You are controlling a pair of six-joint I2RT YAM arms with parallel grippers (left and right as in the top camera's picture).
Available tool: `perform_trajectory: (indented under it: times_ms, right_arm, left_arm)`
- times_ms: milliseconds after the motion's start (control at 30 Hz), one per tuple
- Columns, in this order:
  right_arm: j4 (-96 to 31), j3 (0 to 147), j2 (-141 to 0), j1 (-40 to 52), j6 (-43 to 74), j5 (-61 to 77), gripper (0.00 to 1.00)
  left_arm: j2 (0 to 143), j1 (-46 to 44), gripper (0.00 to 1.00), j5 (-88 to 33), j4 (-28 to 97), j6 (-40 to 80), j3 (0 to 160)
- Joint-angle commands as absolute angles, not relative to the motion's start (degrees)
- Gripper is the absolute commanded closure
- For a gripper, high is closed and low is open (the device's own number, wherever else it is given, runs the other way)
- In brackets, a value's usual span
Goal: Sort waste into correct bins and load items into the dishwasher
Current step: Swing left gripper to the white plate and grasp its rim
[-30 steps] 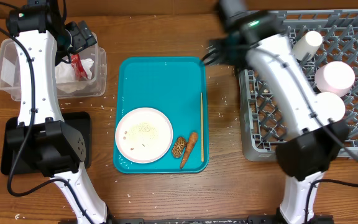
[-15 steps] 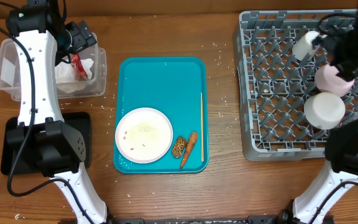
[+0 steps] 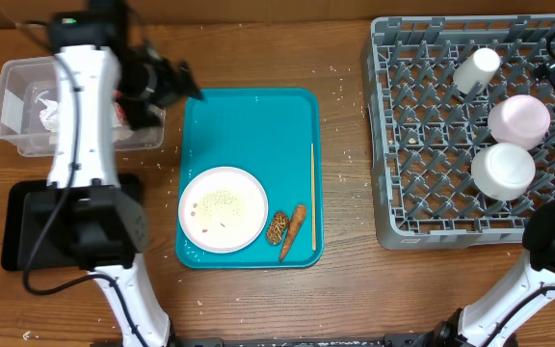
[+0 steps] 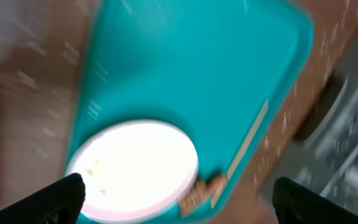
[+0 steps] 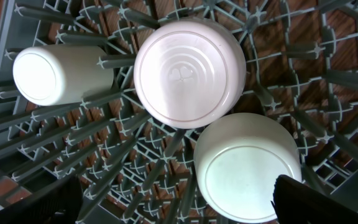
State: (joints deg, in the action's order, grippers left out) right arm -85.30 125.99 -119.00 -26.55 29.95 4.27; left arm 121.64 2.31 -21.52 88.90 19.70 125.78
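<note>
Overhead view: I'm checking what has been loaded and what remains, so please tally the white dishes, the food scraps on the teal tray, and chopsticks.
White dishes: 3 (cup, bowl, plate)
Food scraps: 2 (carrot stick, brown lump), plus rice grains on the plate
Chopsticks: 1 (chopstick)
Total: 6
</note>
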Motion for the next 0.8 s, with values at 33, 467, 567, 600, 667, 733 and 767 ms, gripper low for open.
perform_trajectory:
  times_ms: [33, 467, 567, 600, 667, 733, 767]
  right_arm:
    - [-85.2, 127.1, -117.7, -26.5, 30.3, 4.6, 0.0]
    - [-85.2, 127.1, -117.7, -26.5, 30.3, 4.6, 0.0]
    - [-85.2, 127.1, -117.7, -26.5, 30.3, 4.6, 0.0]
    - [-85.2, 127.1, -117.7, -26.5, 30.3, 4.6, 0.0]
    - [-85.2, 127.1, -117.7, -26.5, 30.3, 4.6, 0.0]
    - [-85.2, 127.1, -117.7, -26.5, 30.3, 4.6, 0.0]
    - [-85.2, 127.1, -117.7, -26.5, 30.3, 4.6, 0.0]
  left_arm:
    - [120.6, -8.3, 0.05, -26.3, 90.5, 17.0, 120.5]
    - [120.6, -28.4, 0.0, -3.4, 81.0, 55.7, 107.1]
    - [120.6, -28.3, 0.0, 2.5, 79.4, 63.1, 103.7]
    - [120.6, -27.9, 0.0, 3.7, 78.9, 64.2, 102.9]
    - [120.6, -27.2, 0.0, 4.4, 77.1, 64.4, 101.4]
    - [120.6, -26.7, 0.0, 4.3, 75.0, 64.4, 100.0]
    - [120.6, -26.7, 0.0, 4.2, 73.3, 64.4, 99.0]
